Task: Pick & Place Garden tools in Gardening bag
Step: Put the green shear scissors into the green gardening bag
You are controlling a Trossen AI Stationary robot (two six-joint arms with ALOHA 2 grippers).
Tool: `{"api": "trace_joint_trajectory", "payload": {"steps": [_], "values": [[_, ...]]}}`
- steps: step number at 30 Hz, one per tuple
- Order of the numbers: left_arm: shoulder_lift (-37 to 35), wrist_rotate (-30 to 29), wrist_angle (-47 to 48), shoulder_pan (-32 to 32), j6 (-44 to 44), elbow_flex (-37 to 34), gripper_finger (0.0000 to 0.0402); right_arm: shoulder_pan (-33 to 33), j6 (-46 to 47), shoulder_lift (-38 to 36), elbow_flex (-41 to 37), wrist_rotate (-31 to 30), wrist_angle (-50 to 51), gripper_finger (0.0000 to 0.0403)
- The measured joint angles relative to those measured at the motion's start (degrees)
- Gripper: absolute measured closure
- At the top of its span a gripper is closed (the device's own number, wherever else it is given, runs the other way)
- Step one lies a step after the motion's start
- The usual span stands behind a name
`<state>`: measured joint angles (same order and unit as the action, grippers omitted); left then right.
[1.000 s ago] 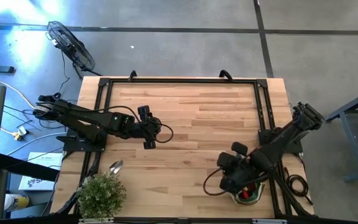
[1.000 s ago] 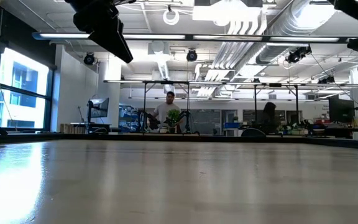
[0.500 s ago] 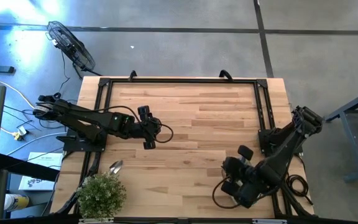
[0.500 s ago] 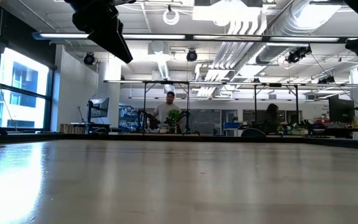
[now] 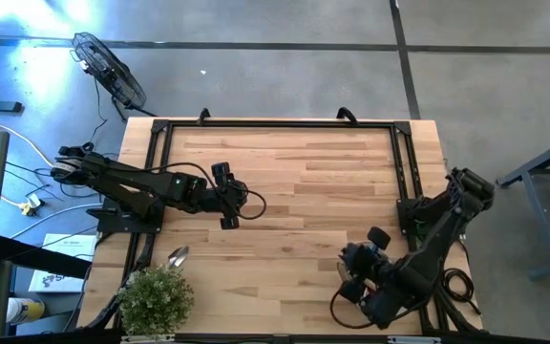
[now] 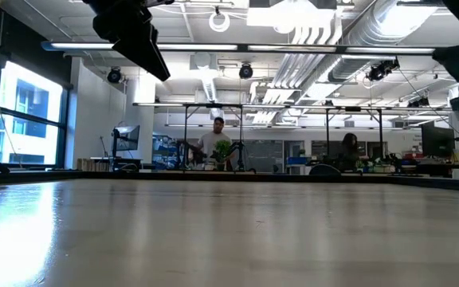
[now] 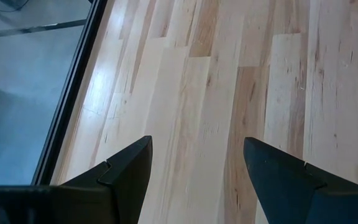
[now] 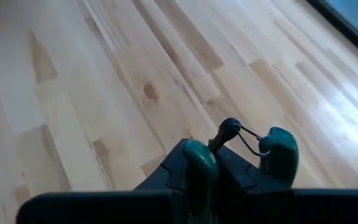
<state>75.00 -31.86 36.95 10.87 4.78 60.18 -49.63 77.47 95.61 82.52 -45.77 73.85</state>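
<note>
Teal-handled pruners (image 8: pixel 194 158) sit clamped in the right gripper (image 8: pixel 222 171), fingers closed on them and the handles and spring wire poking out ahead. That gripper hangs over the wood table (image 5: pixel 304 182) near the right-hand corner, on the same long edge as the potted plant (image 5: pixel 156 298). The left gripper (image 7: pixel 194 149) waits with fingers spread wide and nothing between them, over bare boards in the left half of the table.

One silver scoop (image 5: pixel 177 255) lies on the table by the left edge, just beside the plant and apart from both grippers. Only bits of the bag show in the high view. It is under the right arm.

Progress, my read: mid-task. The pruners are picked up but not yet dropped. The scoop is not yet collected. No other tools show on the boards, so whatever else there is may already be packed, but that can't be confirmed from here.
</note>
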Motion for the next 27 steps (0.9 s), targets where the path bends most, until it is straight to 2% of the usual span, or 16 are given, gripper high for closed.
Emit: {"api": "trace_joint_trajectory", "payload": {"steps": [9,12,18,24,27], "values": [[0.0,-0.01,-0.04,0.0,0.0,0.0,0.0156,-0.28,-6.77,-2.63,3.68,-5.84,0.08,0.0374],[0.0,-0.02,-0.04,0.0,0.0,0.0,0.0156,-1.66,-8.68,-2.95,6.73,-5.48,0.2,0.0374],[0.0,-0.04,-0.04,0.0,-0.07,0.0,0.0156,-7.0,-8.28,-3.01,11.96,-2.05,-0.49,0.0374],[0.0,-0.19,-0.19,0.0,-0.42,0.0,0.0156,-11.43,-8.3,-2.99,12.57,-6.65,-1.49,0.0374],[0.0,-0.19,-0.51,0.0,-0.44,0.0,0.0156,-12.44,-5.2,-2.94,12.53,-6.5,0.48,0.0374]]}}
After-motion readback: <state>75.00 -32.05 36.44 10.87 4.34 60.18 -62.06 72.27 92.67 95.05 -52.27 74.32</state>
